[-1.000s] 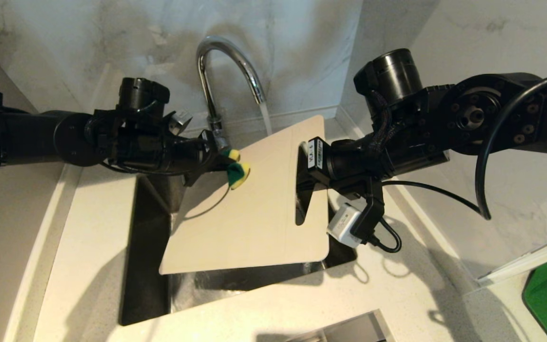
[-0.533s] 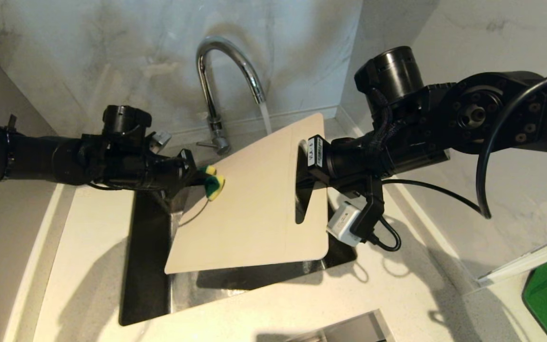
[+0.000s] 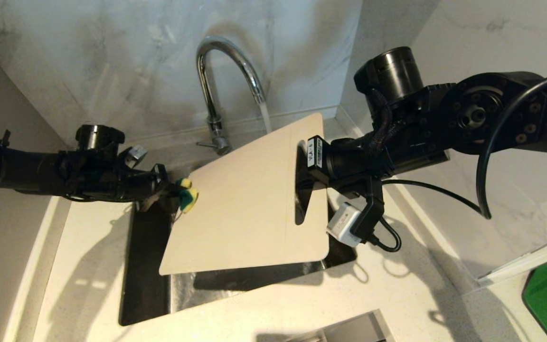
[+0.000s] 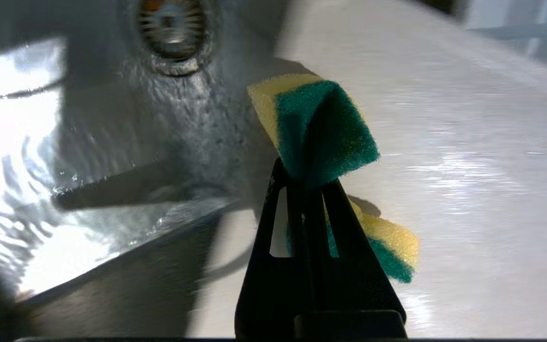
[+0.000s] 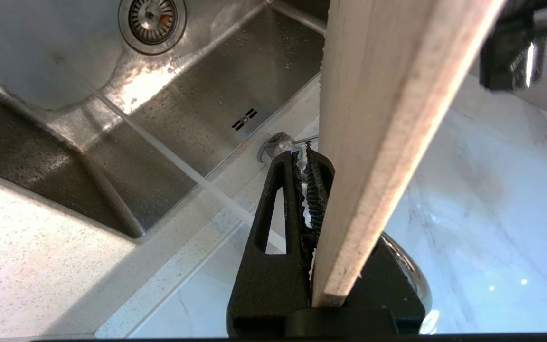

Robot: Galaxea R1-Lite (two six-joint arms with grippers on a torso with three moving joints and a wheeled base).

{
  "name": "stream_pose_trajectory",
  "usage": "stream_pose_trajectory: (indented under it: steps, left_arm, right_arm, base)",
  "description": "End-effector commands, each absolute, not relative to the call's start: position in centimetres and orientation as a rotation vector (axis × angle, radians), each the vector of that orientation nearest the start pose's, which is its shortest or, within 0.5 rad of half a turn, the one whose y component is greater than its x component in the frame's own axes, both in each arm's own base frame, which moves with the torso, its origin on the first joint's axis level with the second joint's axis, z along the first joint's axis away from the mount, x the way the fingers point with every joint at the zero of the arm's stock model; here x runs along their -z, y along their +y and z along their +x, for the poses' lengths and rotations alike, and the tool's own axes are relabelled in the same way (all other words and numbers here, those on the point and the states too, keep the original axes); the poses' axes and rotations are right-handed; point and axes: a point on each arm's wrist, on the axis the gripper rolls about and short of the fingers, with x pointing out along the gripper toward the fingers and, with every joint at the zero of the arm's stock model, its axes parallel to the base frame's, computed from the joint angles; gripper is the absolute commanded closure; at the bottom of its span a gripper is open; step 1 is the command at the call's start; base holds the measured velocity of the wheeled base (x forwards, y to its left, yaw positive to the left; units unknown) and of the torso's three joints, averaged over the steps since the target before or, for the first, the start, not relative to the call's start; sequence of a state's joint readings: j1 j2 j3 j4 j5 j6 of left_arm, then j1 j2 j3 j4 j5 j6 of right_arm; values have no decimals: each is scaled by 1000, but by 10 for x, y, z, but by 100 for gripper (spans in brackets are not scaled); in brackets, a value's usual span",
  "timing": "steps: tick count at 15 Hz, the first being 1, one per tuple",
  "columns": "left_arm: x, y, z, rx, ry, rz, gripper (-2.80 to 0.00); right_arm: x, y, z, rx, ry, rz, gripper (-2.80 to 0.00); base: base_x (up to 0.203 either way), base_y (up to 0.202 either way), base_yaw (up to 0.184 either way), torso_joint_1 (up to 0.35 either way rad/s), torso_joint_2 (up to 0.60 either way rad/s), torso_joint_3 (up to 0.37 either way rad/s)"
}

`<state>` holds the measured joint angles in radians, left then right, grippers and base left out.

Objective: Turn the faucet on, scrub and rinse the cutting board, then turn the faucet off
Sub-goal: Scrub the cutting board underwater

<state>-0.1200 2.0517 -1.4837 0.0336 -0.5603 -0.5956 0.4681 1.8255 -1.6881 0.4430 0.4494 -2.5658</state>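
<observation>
Nearest you, the pale stone desk (image 3: 264,308) borders the steel sink (image 3: 145,266), and the cutting board (image 3: 249,204) hangs tilted over the basin, low corner toward you and high edge back toward the wall. Its long axis runs from that near-left corner up to the far right, with the slot handle on your right-hand side. Your right tool (image 3: 302,178) is clamped on the board's edge beside the slot. Your left tool (image 3: 171,190), pinched shut on the green-and-yellow sponge (image 3: 187,194), has slid back over the last second from mid-board to the board's left edge, so that scrub stroke looks finished or about to reverse. Farther back, the faucet (image 3: 221,76) runs, its stream falling behind the board's high edge; shutting it off remains undone.
</observation>
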Motion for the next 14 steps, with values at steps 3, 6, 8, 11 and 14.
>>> stream_pose_trajectory:
  steps: [3, 6, 8, 11, 14]
  left_arm:
    - [-178, -39, 399, 434, 781, -706, 0]
    - [-208, -55, 373, 529, 755, -698, 0]
    - [-231, -77, 348, 605, 737, -691, 0]
    - [-239, -118, 304, 723, 809, -689, 0]
    - [-239, -148, 273, 810, 881, -684, 0]
  right_arm:
    - [-286, 164, 301, -1081, -902, -2265, 0]
    - [-286, 163, 301, -1080, -901, -2265, 0]
    - [-287, 163, 301, -1078, -902, -2265, 0]
    - [-287, 163, 301, -1076, -901, -2267, 0]
    - [-287, 163, 301, -1074, -902, -2267, 0]
  base:
    - [0, 0, 0, 0, 0, 0]
    - [0, 0, 0, 0, 0, 0]
    - [0, 0, 0, 0, 0, 0]
    - [0, 0, 0, 0, 0, 0]
    - [0, 0, 0, 0, 0, 0]
